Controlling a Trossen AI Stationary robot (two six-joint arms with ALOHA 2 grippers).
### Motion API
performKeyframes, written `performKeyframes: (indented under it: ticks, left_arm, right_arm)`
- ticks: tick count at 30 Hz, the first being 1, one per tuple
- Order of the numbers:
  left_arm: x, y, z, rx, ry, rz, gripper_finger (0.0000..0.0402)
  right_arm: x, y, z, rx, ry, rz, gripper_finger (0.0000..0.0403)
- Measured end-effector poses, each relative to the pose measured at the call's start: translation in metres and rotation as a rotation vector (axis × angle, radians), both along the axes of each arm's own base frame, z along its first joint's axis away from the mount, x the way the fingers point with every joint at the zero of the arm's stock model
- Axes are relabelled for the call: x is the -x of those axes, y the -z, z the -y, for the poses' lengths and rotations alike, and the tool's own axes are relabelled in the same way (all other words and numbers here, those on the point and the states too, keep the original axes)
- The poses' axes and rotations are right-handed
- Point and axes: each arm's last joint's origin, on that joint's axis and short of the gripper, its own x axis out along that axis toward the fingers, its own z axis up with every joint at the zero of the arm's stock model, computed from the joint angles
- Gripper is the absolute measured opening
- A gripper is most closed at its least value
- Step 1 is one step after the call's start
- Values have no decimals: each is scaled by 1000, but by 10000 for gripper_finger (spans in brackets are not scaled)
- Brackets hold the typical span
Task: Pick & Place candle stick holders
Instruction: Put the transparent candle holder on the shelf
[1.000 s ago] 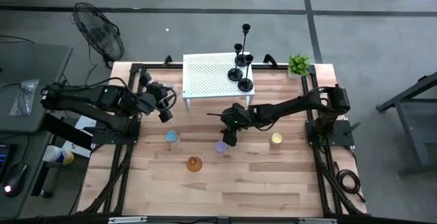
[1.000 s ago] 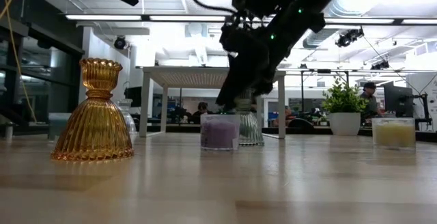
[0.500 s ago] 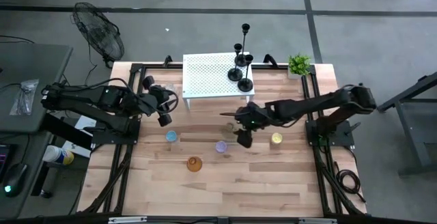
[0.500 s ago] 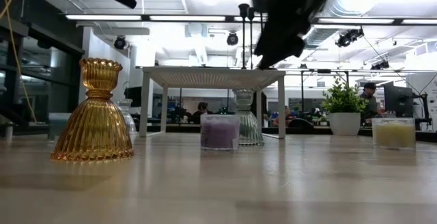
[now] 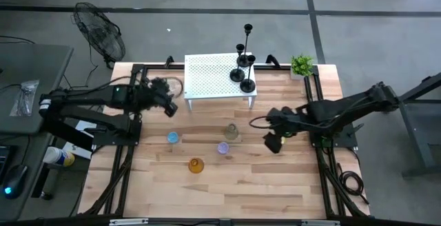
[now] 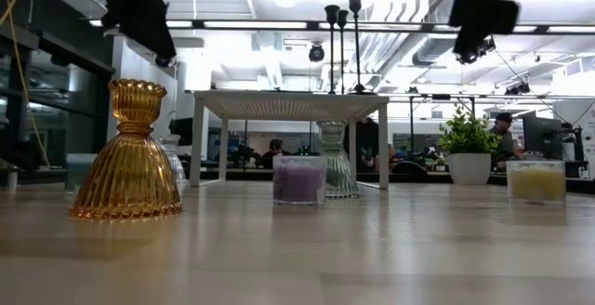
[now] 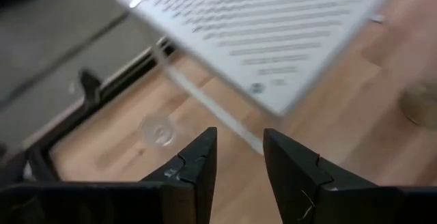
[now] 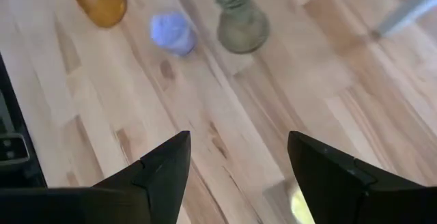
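My right pincer (image 5: pixel 273 143) hangs released and empty above the wooden table (image 5: pixel 275 185), fingers (image 8: pixel 160 173) spread wide, at about four o'clock from the white perforated stand (image 5: pixel 210 78). The yellow glass holder (image 6: pixel 535 181) sits just beside it. My left pincer (image 5: pixel 169 107) hovers at the stand's eight o'clock corner, fingers (image 7: pixel 198 166) parted with nothing between them. Three black candlesticks (image 5: pixel 244 64) stand upright on the stand's three o'clock end. On the table below it lie the clear ribbed glass holder (image 5: pixel 231 131), the purple holder (image 5: pixel 223 147), the blue holder (image 5: pixel 172 138) and the amber ribbed holder (image 5: pixel 196 165), each apart from the others.
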Motion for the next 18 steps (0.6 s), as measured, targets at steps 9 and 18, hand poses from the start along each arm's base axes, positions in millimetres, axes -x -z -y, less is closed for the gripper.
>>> performKeyframes:
  ticks: [9,18]
  left_arm:
    - [13,9,-63,233,-310,48,117]
    - [16,42,-125,508,-349,-22,117]
  right_arm:
    - [38,-22,2,14,116,65,239]
    - [50,-21,4,35,131,10,239]
